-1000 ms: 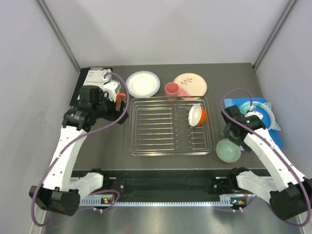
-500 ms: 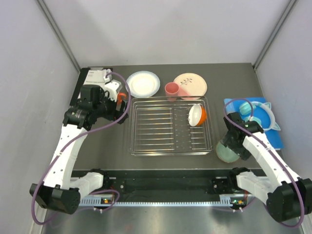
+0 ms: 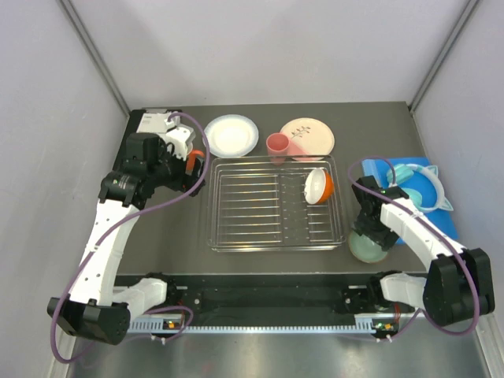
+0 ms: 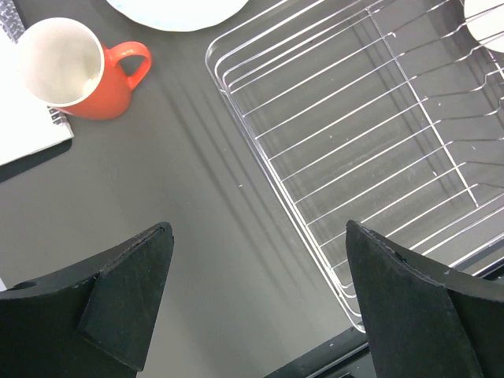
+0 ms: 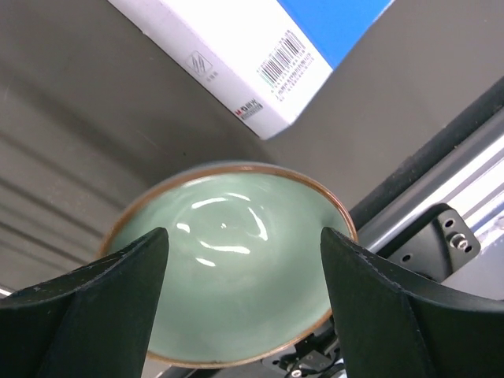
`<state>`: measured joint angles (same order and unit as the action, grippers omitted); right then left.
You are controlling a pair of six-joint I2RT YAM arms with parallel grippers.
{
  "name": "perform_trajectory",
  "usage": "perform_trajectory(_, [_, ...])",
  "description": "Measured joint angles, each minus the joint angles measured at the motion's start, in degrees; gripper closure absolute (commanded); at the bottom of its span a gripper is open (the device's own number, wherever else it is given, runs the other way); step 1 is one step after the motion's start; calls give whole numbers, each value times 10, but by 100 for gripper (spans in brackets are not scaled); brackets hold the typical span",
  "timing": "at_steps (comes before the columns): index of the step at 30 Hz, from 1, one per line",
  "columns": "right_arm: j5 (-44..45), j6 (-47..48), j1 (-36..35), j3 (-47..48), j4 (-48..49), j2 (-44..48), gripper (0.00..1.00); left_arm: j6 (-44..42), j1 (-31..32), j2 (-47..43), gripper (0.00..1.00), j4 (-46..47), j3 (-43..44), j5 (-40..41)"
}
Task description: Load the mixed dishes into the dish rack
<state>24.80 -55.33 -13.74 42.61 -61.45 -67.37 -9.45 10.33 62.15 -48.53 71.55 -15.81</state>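
Note:
The silver wire dish rack (image 3: 211,206) sits mid-table and holds a white bowl with an orange outside (image 3: 318,186), tilted on its right side. The mint-green bowl (image 3: 367,246) stands right of the rack. My right gripper (image 3: 368,227) is open just above it, one jaw on each side of the bowl (image 5: 228,276) in the wrist view. My left gripper (image 3: 179,169) is open and empty over bare table (image 4: 256,228), between the cream-and-orange mug (image 4: 79,72) and the rack's left rim (image 4: 260,157). The pink cup (image 3: 277,146), the blue-rimmed plate (image 3: 231,135) and the beige floral plate (image 3: 311,135) lie behind the rack.
Turquoise headphones (image 3: 424,186) lie on a blue-and-white box (image 5: 236,55) at the right, close to the mint bowl. A white booklet (image 3: 153,122) lies at the back left beside the mug. The table's black front rail (image 5: 441,181) runs just in front of the bowl.
My right gripper has swung from beside the headphones down and left to sit over the mint-green bowl. My left gripper has shifted slightly near the mug.

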Motion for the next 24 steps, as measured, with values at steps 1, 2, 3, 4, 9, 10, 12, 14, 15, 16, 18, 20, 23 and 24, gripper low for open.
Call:
perform_trajectory(1, [0,1,0,0,5,-9,25,0,-1,0,5,0,1,1])
perform_trajectory(2, [-1,2,0,0,11,-17,28,-1,-1,0,5,0,2,2])
perform_trajectory(3, [-2,3,0,0,16,-25,37,-1,-2,0,5,-1,2,3])
perform_trajectory(4, [-2,3,0,0,19,-31,42,-1,-2,0,5,-2,3,3])
perform_trajectory(9, [-9,11,5,-9,43,-37,77,-1,-2,0,5,-2,4,3])
perform_trajectory(10, [-9,15,7,-9,49,-37,77,-1,-2,0,5,-2,4,3])
perform_trajectory(12, [-10,19,9,-8,56,-38,76,-1,-2,0,5,-2,4,3])
perform_trajectory(14, [-10,24,12,-1,59,-44,72,-1,-2,0,5,-2,4,3])
perform_trajectory(15, [-9,28,14,5,61,-47,68,-1,-2,0,5,-2,4,3])
perform_trajectory(16, [-10,33,16,12,63,-50,67,-1,-2,0,5,-2,4,3])
perform_trajectory(18, [-10,42,20,26,64,-55,67,-1,-2,0,5,-2,3,3])
perform_trajectory(20, [-10,49,26,41,68,-62,66,-1,-2,0,5,-2,3,3])
perform_trajectory(23, [-10,58,34,55,78,-73,65,-2,-2,0,5,-2,1,5])
perform_trajectory(24, [-10,60,35,59,81,-77,64,-2,-2,0,5,-2,0,5])
